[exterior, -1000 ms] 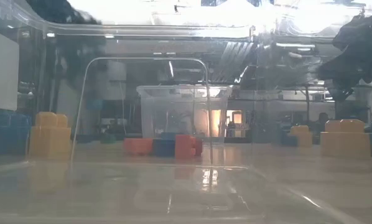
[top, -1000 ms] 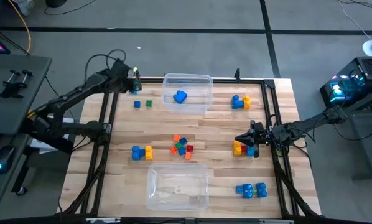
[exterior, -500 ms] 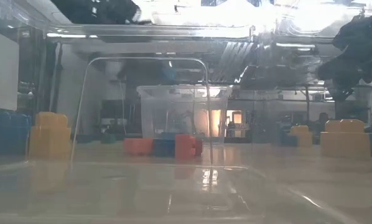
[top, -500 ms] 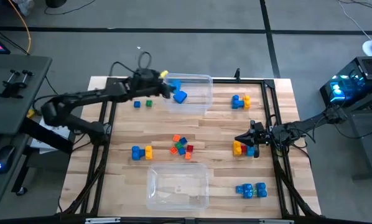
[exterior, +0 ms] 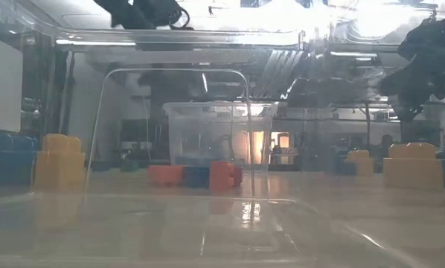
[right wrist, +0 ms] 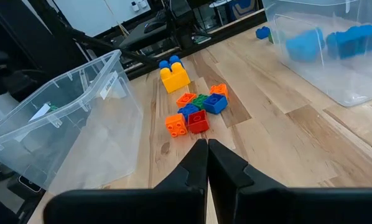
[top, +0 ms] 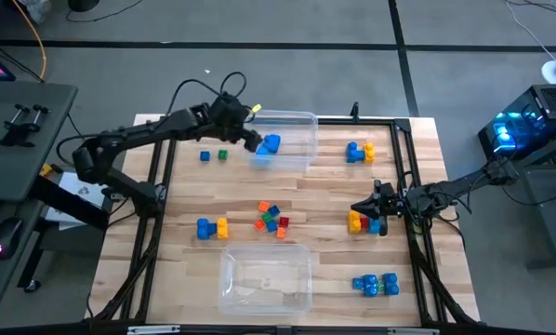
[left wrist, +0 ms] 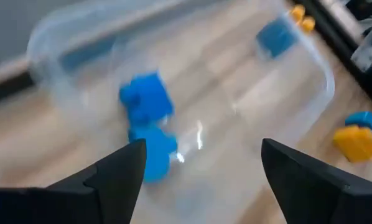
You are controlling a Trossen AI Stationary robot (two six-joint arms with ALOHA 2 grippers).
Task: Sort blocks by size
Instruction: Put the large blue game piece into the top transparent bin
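Left gripper (top: 252, 141) over the far bin's (top: 297, 119) near-left edge, fingers (left wrist: 120, 171) spread wide, nothing between them. Through its wrist camera I look down on two large blue blocks (left wrist: 147, 106) lying on the bin floor, one close beside the other, blurred; I can't tell if they touch

My read: the drop into the far bin is done or nearly done. To do this step well I'd lift the gripper straight up clear of the bin wall before swinging out, so a finger doesn't catch the rim and drag the bin

Right gripper (top: 364, 208) waits near the table's right side, just beside a yellow-blue-red cluster (top: 364, 222), fingers pressed together, holding nothing

Blocks elsewhere: blue-yellow pair (top: 212, 227) on the left, another (top: 360, 151) far right, blue group (top: 376, 285) near right, pile of tiny cubes (top: 272, 220) mid-table, two tiny ones (top: 213, 155) far left. Near bin (top: 265, 279) looks empty

Orientation: the blue blocks in the bin look tumbled, studs not clearly up; long axis too blurred to call. The left blue-yellow pair lies with its long axis across the table, left to right
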